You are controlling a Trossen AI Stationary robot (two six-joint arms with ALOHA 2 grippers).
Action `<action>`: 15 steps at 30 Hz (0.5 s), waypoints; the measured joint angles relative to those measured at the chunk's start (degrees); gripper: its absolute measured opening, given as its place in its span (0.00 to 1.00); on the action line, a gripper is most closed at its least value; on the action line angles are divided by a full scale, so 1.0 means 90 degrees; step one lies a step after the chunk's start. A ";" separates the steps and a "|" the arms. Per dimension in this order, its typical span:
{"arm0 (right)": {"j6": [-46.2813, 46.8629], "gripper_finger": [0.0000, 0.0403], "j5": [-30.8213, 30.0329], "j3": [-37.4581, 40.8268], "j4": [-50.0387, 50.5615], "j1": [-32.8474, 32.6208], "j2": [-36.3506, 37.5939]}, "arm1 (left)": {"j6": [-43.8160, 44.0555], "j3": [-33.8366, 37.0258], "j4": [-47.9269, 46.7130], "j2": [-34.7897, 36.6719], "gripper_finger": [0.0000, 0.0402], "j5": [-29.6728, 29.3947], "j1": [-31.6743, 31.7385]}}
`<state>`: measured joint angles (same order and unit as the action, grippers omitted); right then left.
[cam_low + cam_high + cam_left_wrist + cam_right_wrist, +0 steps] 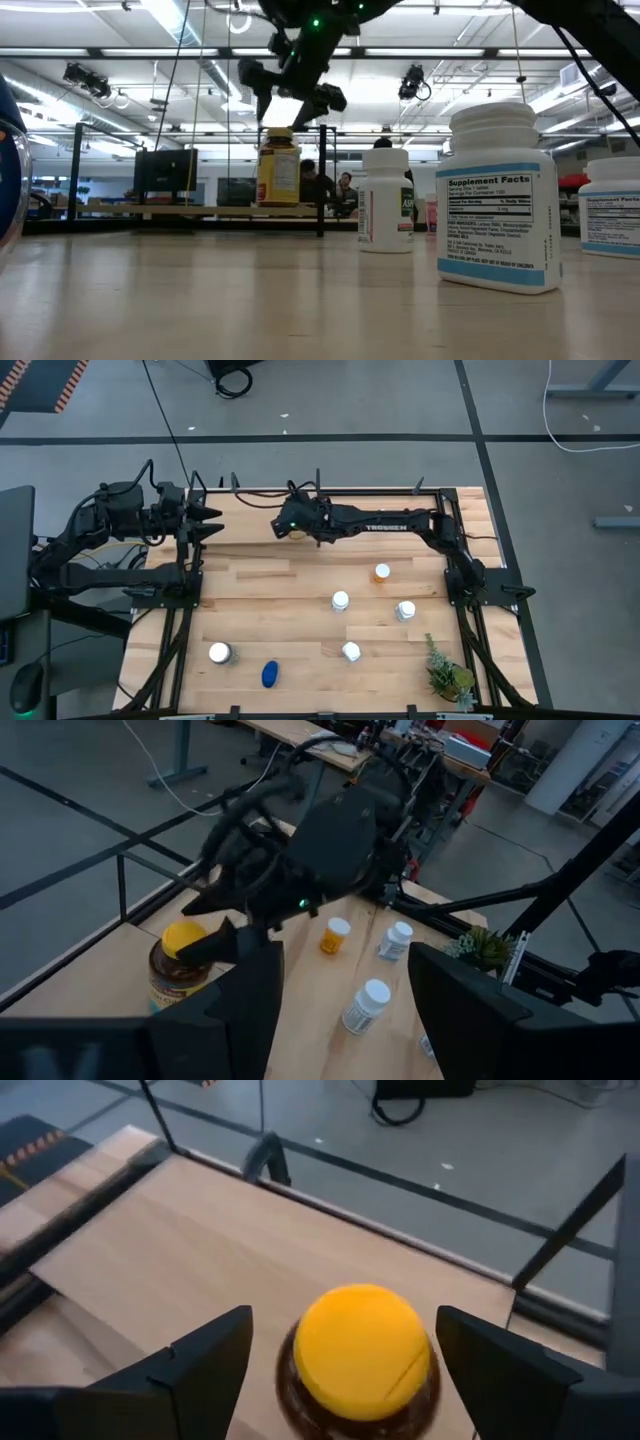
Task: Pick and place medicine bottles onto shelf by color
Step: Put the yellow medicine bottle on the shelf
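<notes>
The amber, yellow-capped medicine bottle (297,531) stands upright on the shelf (245,530), the light-wood strip with black rails along the table's far edge. My right gripper (290,520) hovers just over it, open. In the right wrist view its fingers (205,1365) stand on either side of the yellow cap (360,1342), with a gap on both sides. My left gripper (205,520) waits open at the shelf's left end, holding nothing. On the table stand an orange bottle (382,571) with a white cap, three white ones (341,600) (405,610) (351,651), a larger white one (220,653) and a blue one (270,674).
A small green plant (445,672) sits at the near right corner. Black rails and posts (190,575) run along both sides of the table. In the low view the amber bottle (279,168) stands beyond the white bottles (498,198), with people far behind.
</notes>
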<state>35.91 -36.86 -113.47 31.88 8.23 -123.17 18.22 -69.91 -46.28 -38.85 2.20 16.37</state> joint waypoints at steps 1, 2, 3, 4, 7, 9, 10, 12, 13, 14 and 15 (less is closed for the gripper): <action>-0.0071 0.80 0.0068 0.0000 0.0068 -0.0014 0.0095 | -0.0027 0.0000 0.0002 0.0000 0.56 -0.0002 0.0000; -0.0177 0.80 0.0074 -0.0004 0.0073 -0.0037 0.0150 | -0.0086 0.0000 -0.0002 -0.0002 0.56 -0.0002 -0.0001; -0.0262 0.80 0.0118 -0.0012 0.0058 -0.0061 0.0249 | -0.0140 0.0000 -0.0005 -0.0007 0.56 -0.0002 0.0001; -0.0332 0.80 0.0144 -0.0004 0.0204 -0.0076 0.0337 | -0.0218 0.0000 -0.0010 -0.0010 0.56 -0.0005 0.0001; -0.0458 0.80 0.0214 -0.0005 0.0340 -0.0142 0.0602 | -0.0391 0.0000 -0.0038 -0.0015 0.55 -0.0095 0.0008; -0.0461 0.80 0.0416 -0.0005 0.0570 -0.0166 0.0845 | -0.0553 0.0000 -0.0112 -0.0085 0.55 -0.0340 0.0013; -0.0425 0.80 0.0435 -0.0005 0.0777 -0.0196 0.0957 | -0.0596 -0.0002 -0.0169 -0.0144 0.55 -0.0545 0.0013; -0.0277 0.80 0.0523 -0.0003 0.1215 -0.0248 0.1253 | -0.0631 -0.0002 -0.0341 -0.0353 0.57 -0.0967 0.0018; -0.0265 0.80 0.0498 -0.0004 0.1369 -0.0296 0.1403 | -0.0727 -0.0002 -0.0368 -0.0508 0.57 -0.1084 0.0021; -0.0307 0.80 0.0505 -0.0003 0.1489 -0.0316 0.1567 | -0.0839 -0.0002 -0.0362 -0.0679 0.59 -0.1124 0.0021; -0.0382 0.80 0.0501 -0.0005 0.1631 -0.0336 0.1701 | -0.0980 0.0000 -0.0350 -0.0875 0.60 -0.1131 0.0021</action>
<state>32.47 -32.36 -113.51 46.57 5.21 -107.86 9.40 -69.91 -49.43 -46.73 -7.98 16.56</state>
